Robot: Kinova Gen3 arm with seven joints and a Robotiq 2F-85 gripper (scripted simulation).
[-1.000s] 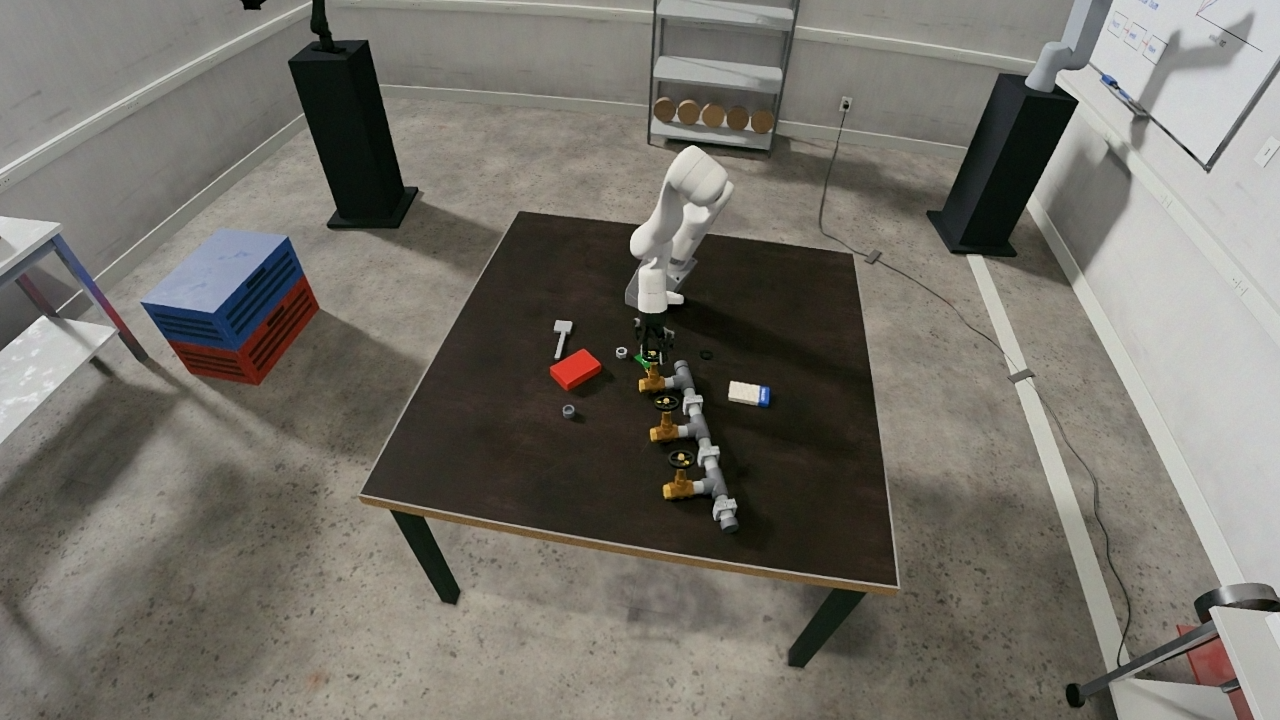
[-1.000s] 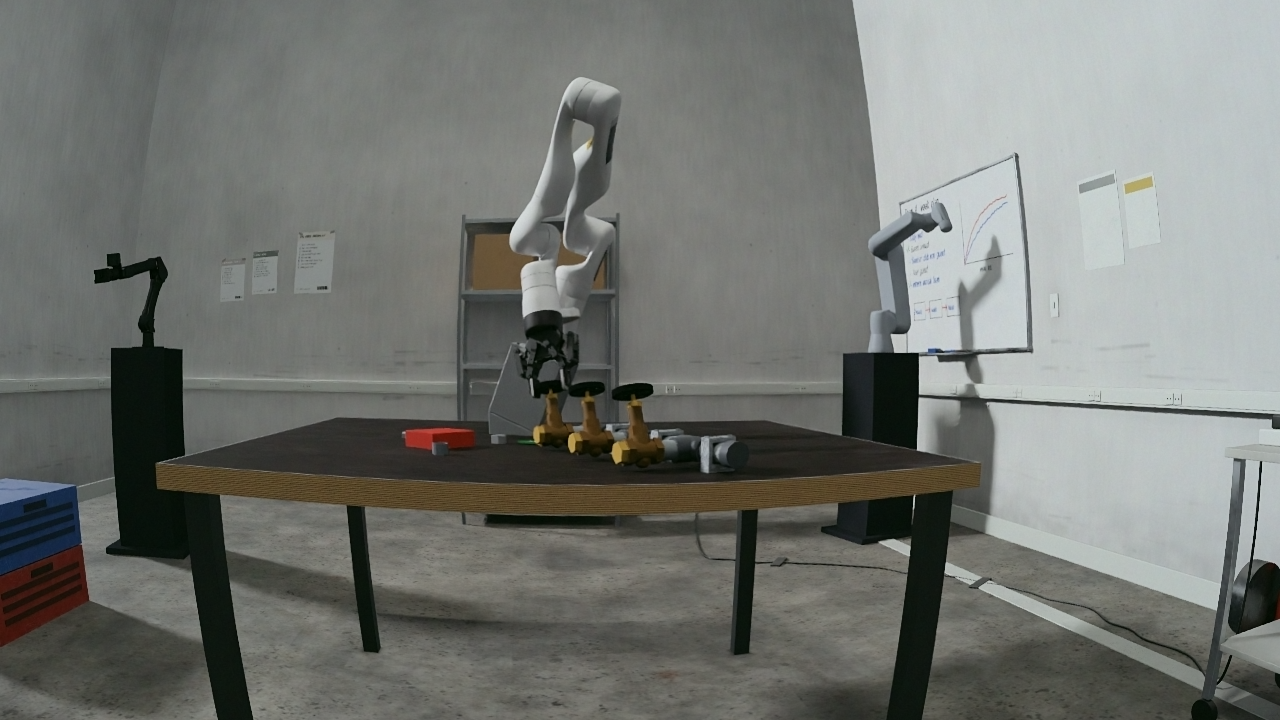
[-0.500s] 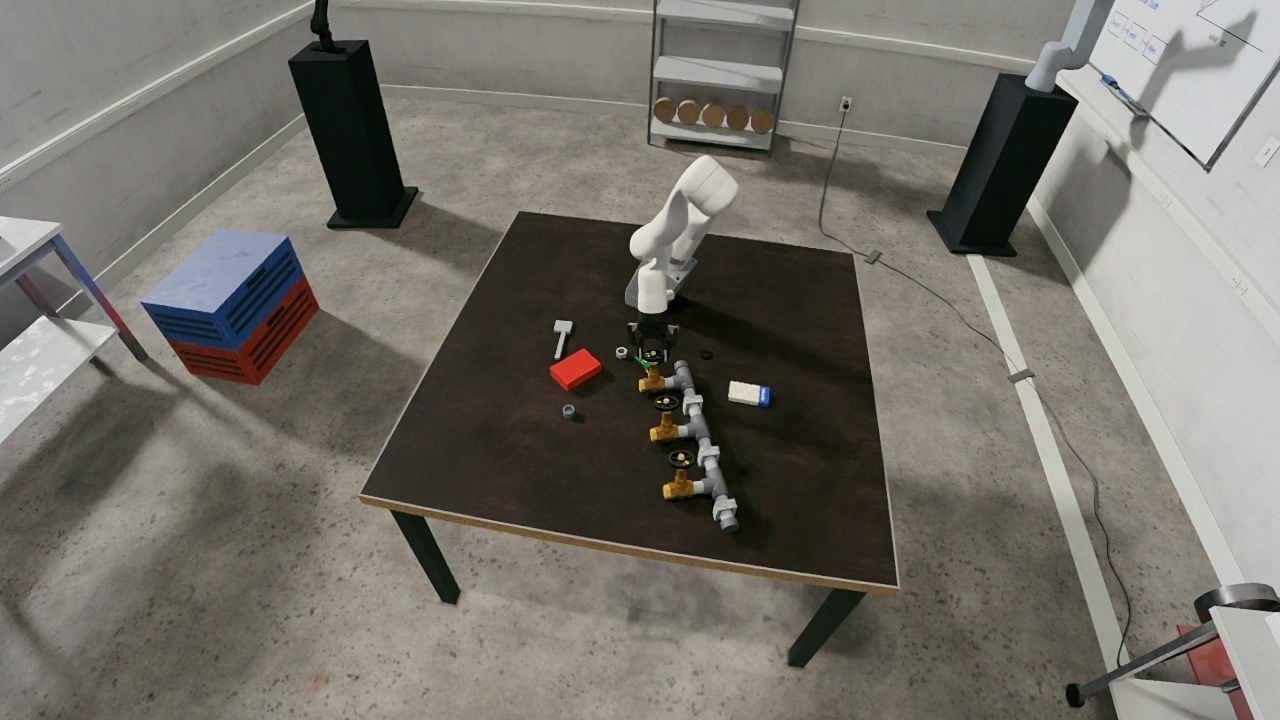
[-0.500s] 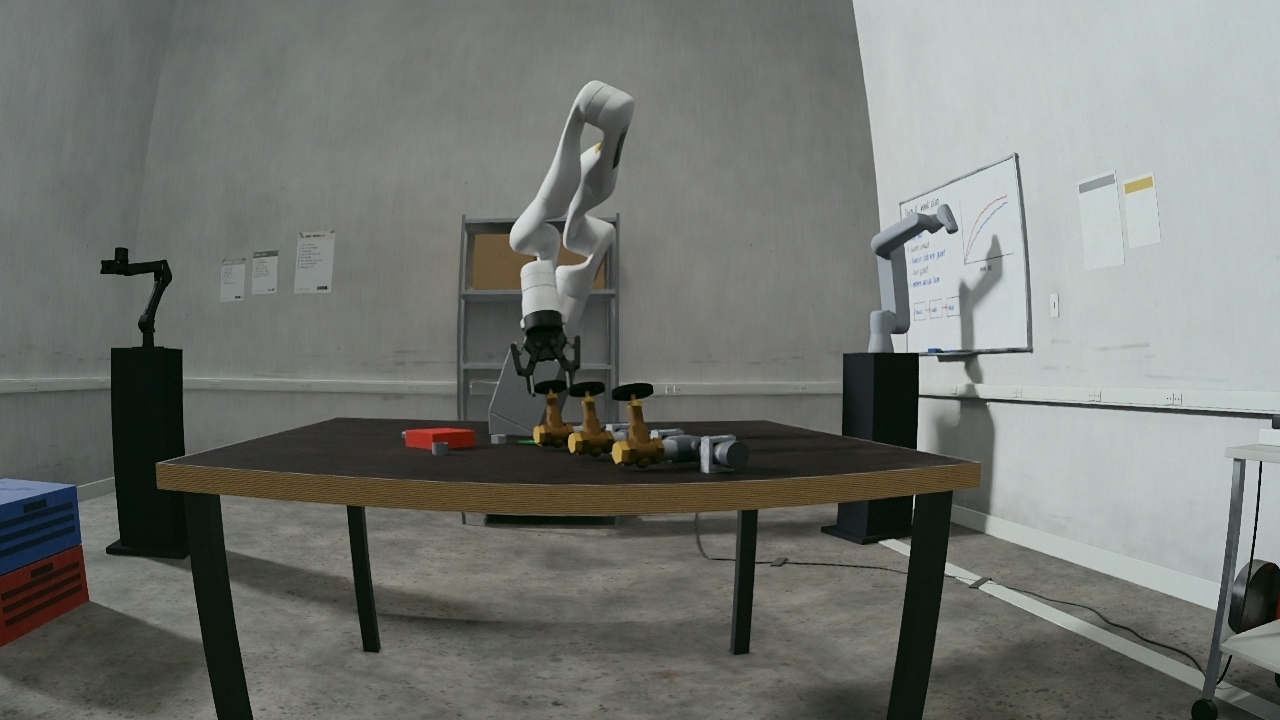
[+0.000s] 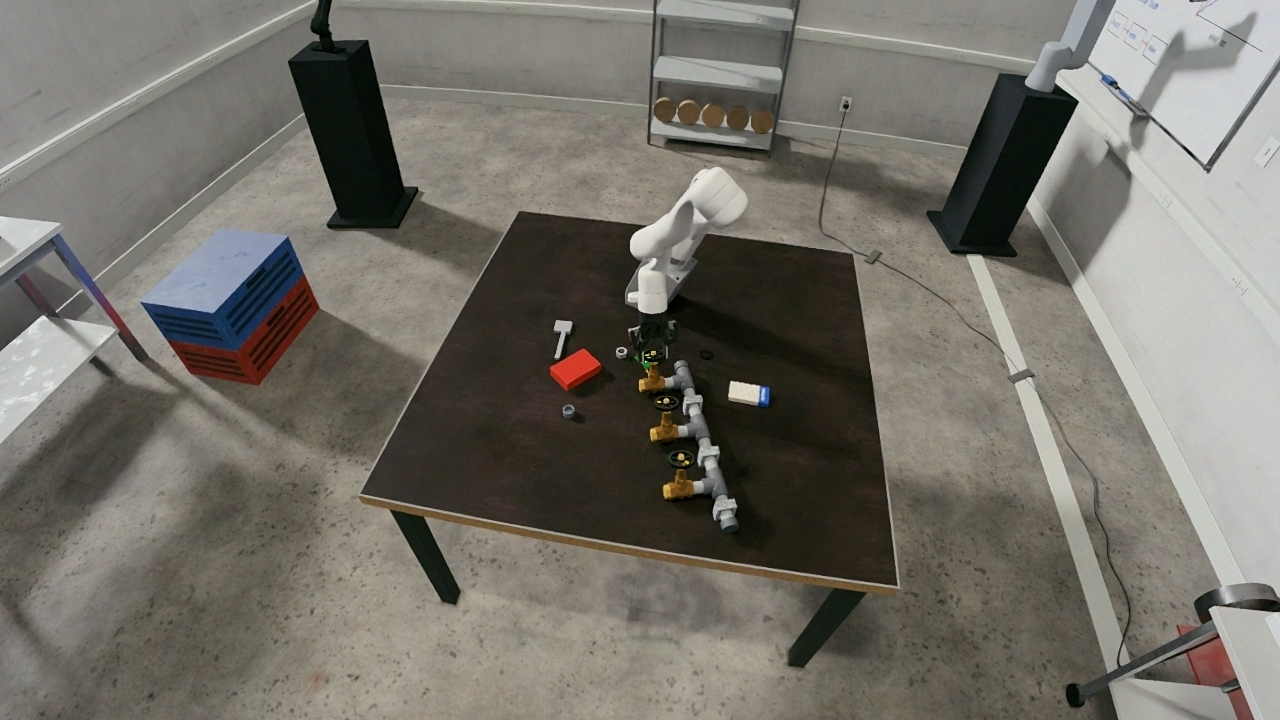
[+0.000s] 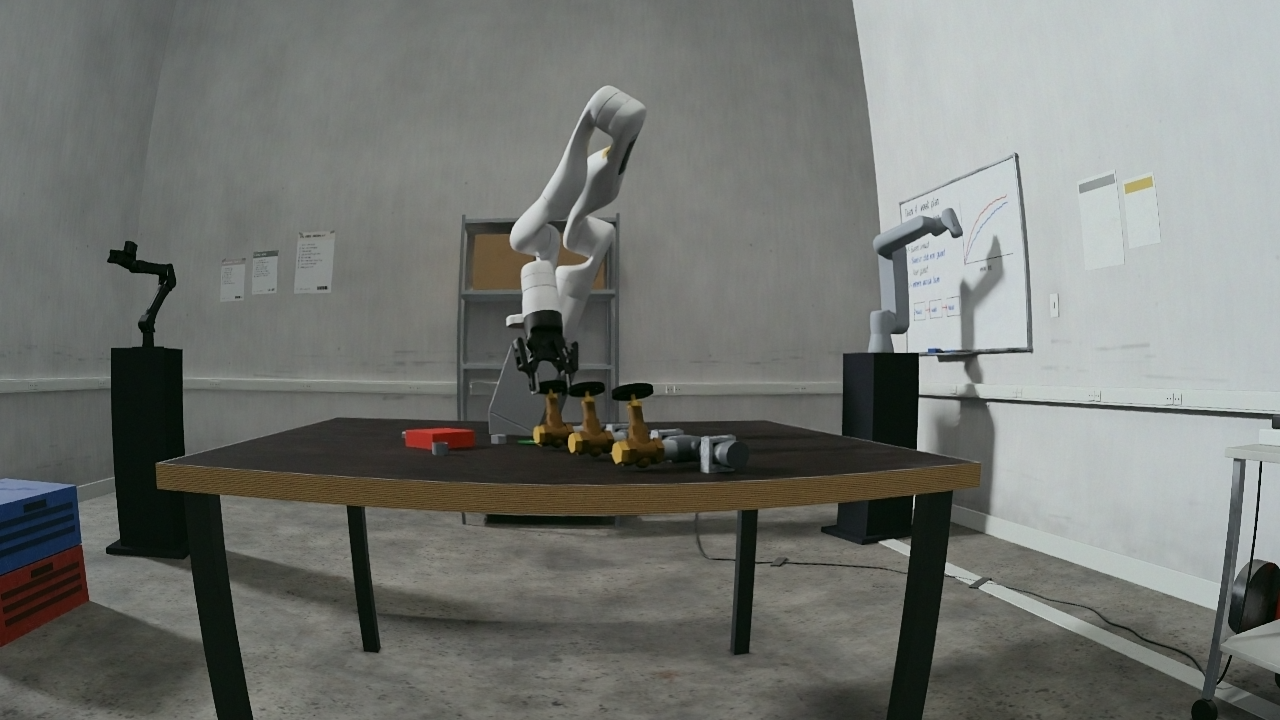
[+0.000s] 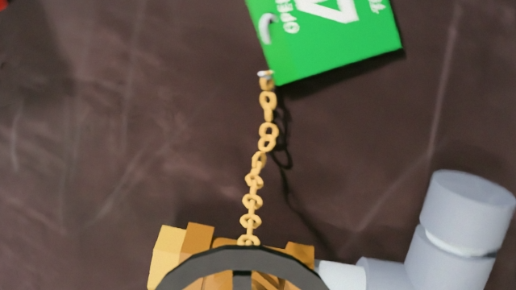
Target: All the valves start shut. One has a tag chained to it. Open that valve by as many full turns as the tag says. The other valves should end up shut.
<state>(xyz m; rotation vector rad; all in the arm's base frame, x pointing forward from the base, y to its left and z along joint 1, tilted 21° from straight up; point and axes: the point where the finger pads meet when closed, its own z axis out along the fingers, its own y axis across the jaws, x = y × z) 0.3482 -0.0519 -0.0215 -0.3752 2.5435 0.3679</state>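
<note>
Your pincer (image 5: 654, 351) (image 6: 554, 383) stands parted, not clenched, at the handwheel (image 5: 654, 356) (image 6: 553, 387) (image 7: 242, 258) of the tagged valve (image 5: 653, 384) (image 6: 552, 435) (image 7: 171, 246), nearest the arm's base. Please keep the wrist axis centred, rotate evenly, count full turns, and avoid snagging the chain (image 7: 268, 101).

Dark brown desk (image 5: 501, 429) (image 6: 537, 501) (image 7: 121, 161), straight dark legs. Sides as seen from above. Grey pipe run (image 5: 713, 465) (image 6: 685, 447) (image 7: 447, 250) extends from mid-desk toward the near edge; green tag (image 5: 646, 363) (image 6: 528, 440) (image 7: 330, 40) near its far end. Toward the left edge: red block (image 5: 575, 368) (image 6: 438, 437) (image 7: 3, 4), pale hammer-shaped piece (image 5: 561, 338), small grey fitting (image 5: 568, 411) (image 6: 439, 448). Toward the right edge: white-and-blue block (image 5: 748, 394), lying flat.
</note>
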